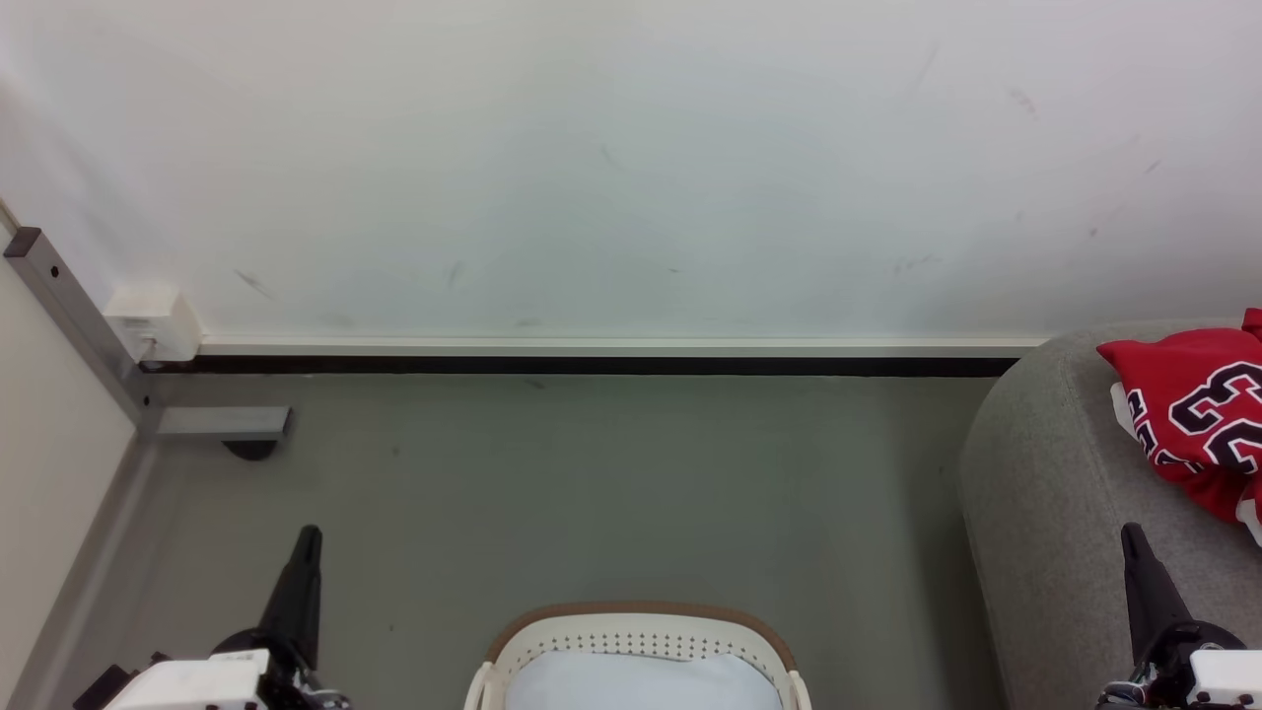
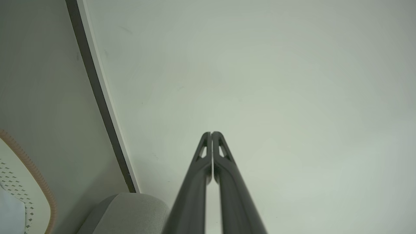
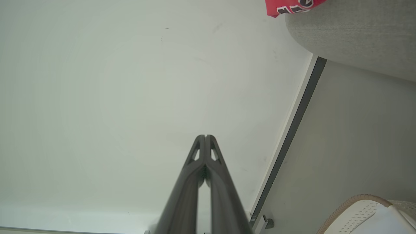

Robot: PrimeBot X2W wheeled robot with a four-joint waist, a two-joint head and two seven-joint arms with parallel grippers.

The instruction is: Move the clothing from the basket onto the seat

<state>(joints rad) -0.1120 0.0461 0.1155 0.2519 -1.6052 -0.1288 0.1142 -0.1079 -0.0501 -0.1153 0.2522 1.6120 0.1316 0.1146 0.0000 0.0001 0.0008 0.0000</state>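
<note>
With a jersey [image 1: 1193, 414] laid on the seat [image 1: 1045, 473], the left end effector [image 1: 308, 540] and right end effector [image 1: 1132, 540] are pressed together, empty; the near basket [image 1: 641, 631] probably needs checking next.

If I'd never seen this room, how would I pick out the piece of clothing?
Look to the big grey seat by the white wall, on the robot's right. A crumpled jersey lies on top of it. It is the one bright red thing there, with black-and-white numbers, unlike the pale basket nearby.

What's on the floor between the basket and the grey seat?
Nothing: in the head view, bare grey floor separates the basket and the seat.
</note>
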